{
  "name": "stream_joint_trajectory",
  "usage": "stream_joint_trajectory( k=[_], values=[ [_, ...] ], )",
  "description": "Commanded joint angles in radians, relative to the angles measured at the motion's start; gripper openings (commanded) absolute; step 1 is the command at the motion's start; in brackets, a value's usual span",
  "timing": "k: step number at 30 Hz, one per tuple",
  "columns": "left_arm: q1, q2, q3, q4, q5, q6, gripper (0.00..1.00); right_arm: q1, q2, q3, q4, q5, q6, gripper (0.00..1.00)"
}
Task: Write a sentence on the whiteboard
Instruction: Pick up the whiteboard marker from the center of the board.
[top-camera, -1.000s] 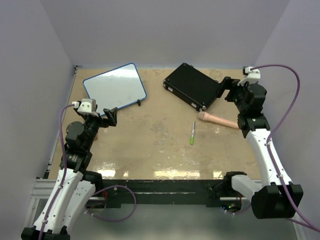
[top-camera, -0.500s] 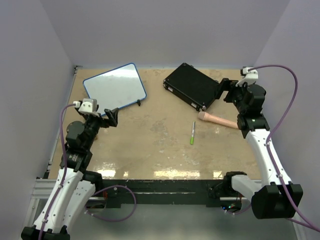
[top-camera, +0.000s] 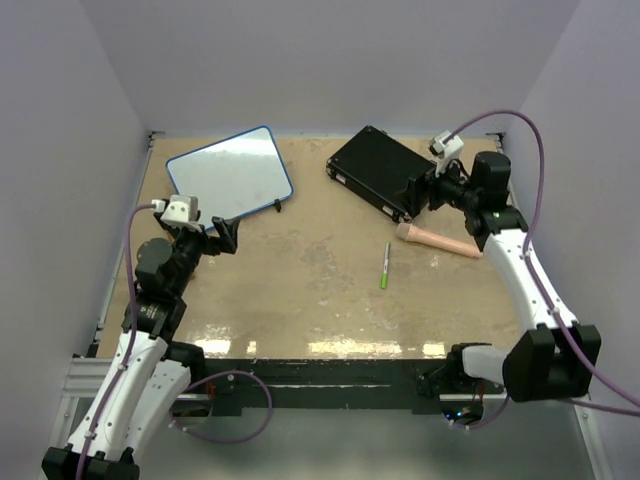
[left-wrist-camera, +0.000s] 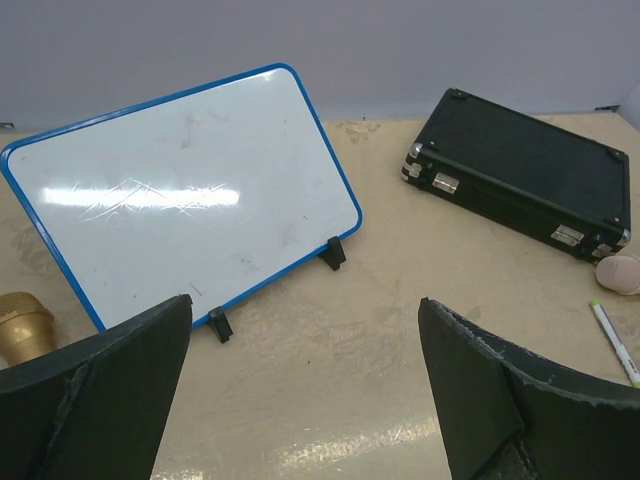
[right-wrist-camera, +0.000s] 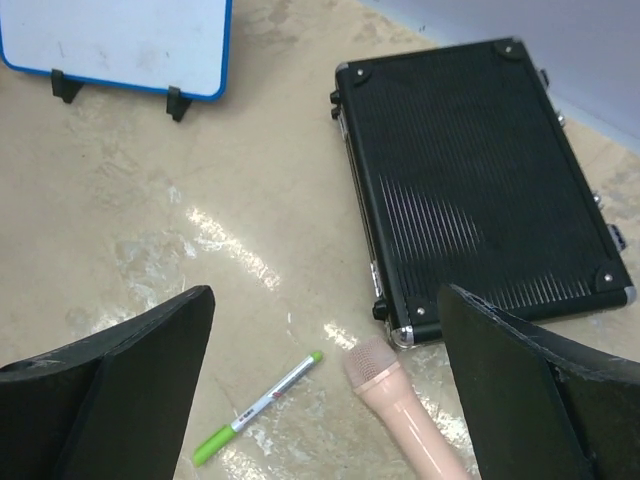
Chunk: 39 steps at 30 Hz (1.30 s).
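**Both pincers wide open, nothing held**

Left pincer (top-camera: 224, 233) is released. The flat white, blue-rimmed rectangular whiteboard (left-wrist-camera: 180, 190) leans on black feet just ahead of it. Right pincer (top-camera: 418, 190) is released too, with the green plastic marker pen (right-wrist-camera: 258, 408) lying near it and the ribbed black rectangular case (right-wrist-camera: 470, 170) beyond.

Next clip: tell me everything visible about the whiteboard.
The whiteboard is a white rectangle with a thin blue rim and rounded corners, and its glossy face catches glare. No writing shows on it, only faint smudges and scratches. It seems propped at a slant on two small black feet clipped along its near edge, and it stands at the far left of the table. Nothing but the table touches it.
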Motion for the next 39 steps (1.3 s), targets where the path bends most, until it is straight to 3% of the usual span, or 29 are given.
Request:
stream_joint_trajectory(
  k=[1, 5, 9, 12, 15, 19, 22, 26, 30, 33, 34, 36, 37, 39],
  values=[
    [-0.004, -0.023, 0.010, 0.025, 0.020, 0.013, 1.00, 0.054, 0.142, 0.131, -0.212, 0.051, -0.093, 0.99],
    [-0.003, -0.024, 0.010, 0.028, 0.024, 0.013, 1.00, 0.242, 0.122, 0.021, -0.153, 0.210, -0.090, 0.99],
    [-0.003, -0.021, 0.008, 0.031, 0.040, 0.014, 1.00, 0.266, 0.174, 0.014, -0.200, 0.261, -0.145, 0.97],
    [0.002, -0.014, 0.008, 0.034, 0.046, 0.013, 1.00, 0.274, 0.176, 0.001, -0.257, 0.199, -0.263, 0.96],
    [0.011, -0.004, 0.008, 0.039, 0.061, 0.010, 1.00, 0.283, 0.150, -0.024, -0.345, 0.101, -0.511, 0.96],
    [0.017, 0.009, 0.007, 0.042, 0.074, 0.010, 1.00, 0.281, 0.144, 0.066, -0.707, 0.005, -1.258, 0.98],
    [0.028, 0.016, 0.008, 0.042, 0.083, 0.008, 1.00, 0.283, 0.165, 0.099, -0.749, 0.086, -1.459, 0.99],
    [0.039, 0.014, 0.008, 0.040, 0.083, 0.010, 1.00, 0.284, 0.304, 0.162, -0.781, 0.089, -1.576, 0.98],
    [0.040, 0.019, 0.007, 0.042, 0.087, 0.010, 1.00, 0.284, 0.398, 0.215, -0.732, 0.085, -1.488, 0.99],
    [0.043, 0.019, 0.005, 0.047, 0.100, 0.010, 1.00, 0.283, 0.440, 0.322, -0.674, -0.044, -1.131, 0.98],
    [0.046, 0.019, 0.005, 0.047, 0.103, 0.010, 1.00, 0.281, 0.441, 0.371, -0.659, -0.082, -0.920, 0.99],
    [0.060, 0.022, 0.005, 0.053, 0.118, 0.004, 1.00, 0.278, 0.391, 0.372, -0.582, -0.176, -0.765, 0.98],
    [0.065, 0.023, 0.003, 0.054, 0.126, 0.000, 1.00, 0.280, 0.359, 0.310, -0.436, -0.176, -0.598, 0.99],
    [0.074, 0.028, 0.003, 0.057, 0.138, -0.003, 1.00, 0.278, 0.279, 0.228, -0.265, -0.106, -0.440, 0.99]
  ],
)
